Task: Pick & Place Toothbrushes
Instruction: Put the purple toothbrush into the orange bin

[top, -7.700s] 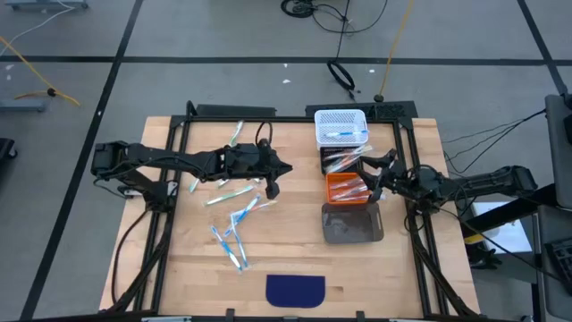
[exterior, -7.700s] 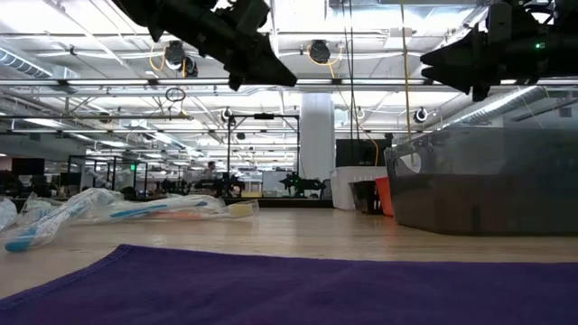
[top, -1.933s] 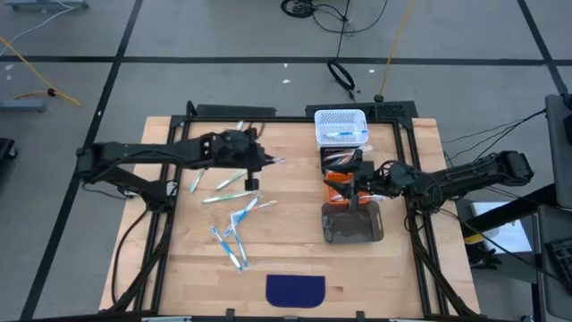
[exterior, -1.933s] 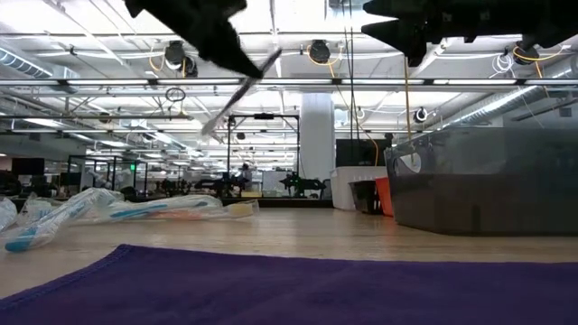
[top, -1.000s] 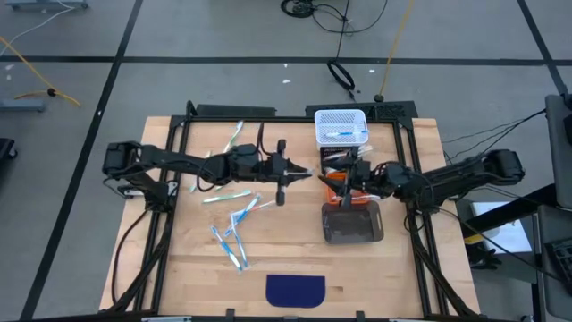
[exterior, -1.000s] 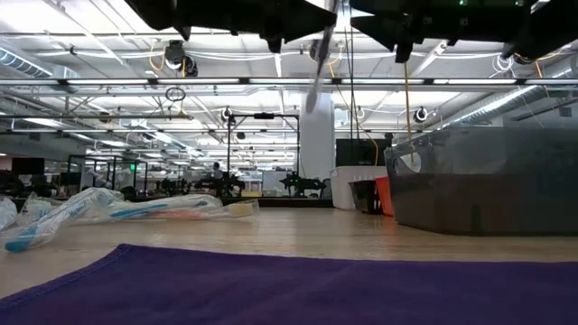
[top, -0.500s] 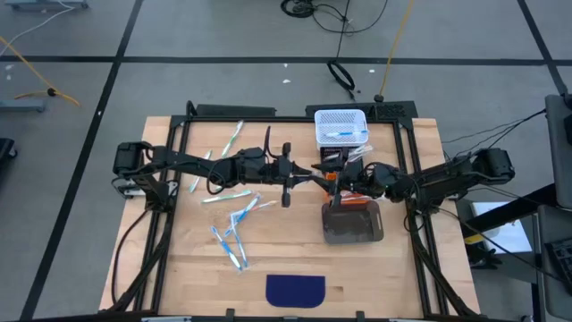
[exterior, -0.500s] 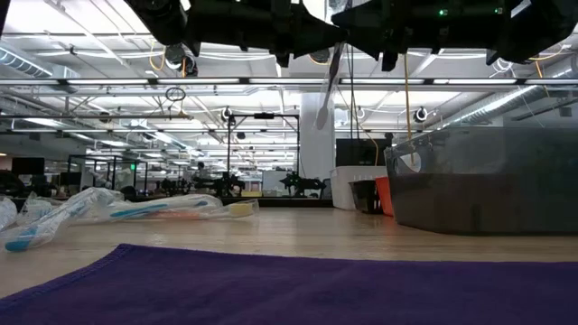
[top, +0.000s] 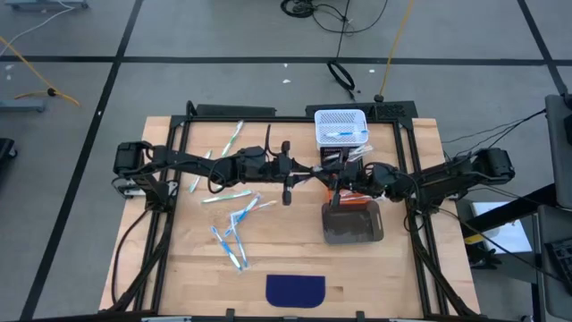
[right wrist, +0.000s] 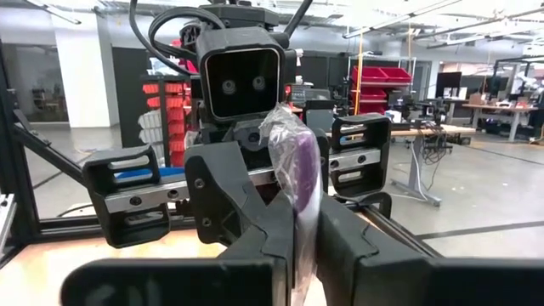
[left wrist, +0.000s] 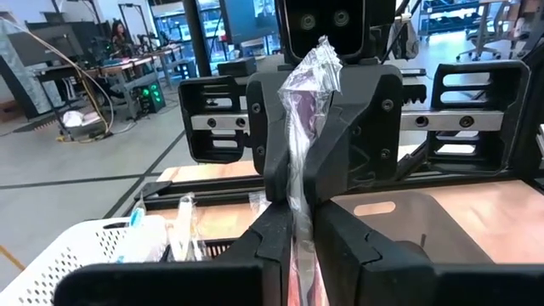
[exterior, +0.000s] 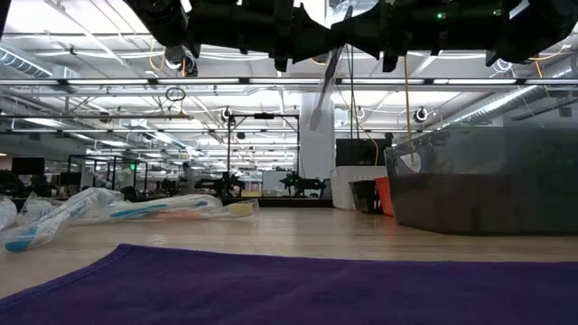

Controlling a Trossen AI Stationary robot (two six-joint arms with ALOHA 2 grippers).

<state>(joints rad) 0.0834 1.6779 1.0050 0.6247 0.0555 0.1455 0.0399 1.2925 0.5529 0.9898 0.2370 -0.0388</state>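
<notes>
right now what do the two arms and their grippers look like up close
Both arms are dark, slim and jointed, with black cables looping along them. The left gripper and right gripper look alike: black angular plastic fingers with visible screw heads, riding on a toothed horizontal rail between boxy end brackets. Above each sits a square black camera housing with two round lenses. No colour markings show.

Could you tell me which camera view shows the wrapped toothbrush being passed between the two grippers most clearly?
The right wrist view: the purple toothbrush in its clear crinkled wrapper fills the centre, clamped by both the right gripper and the left gripper. The left wrist view shows it similarly; the low view only a dangling sliver; the high view hides it.
</notes>
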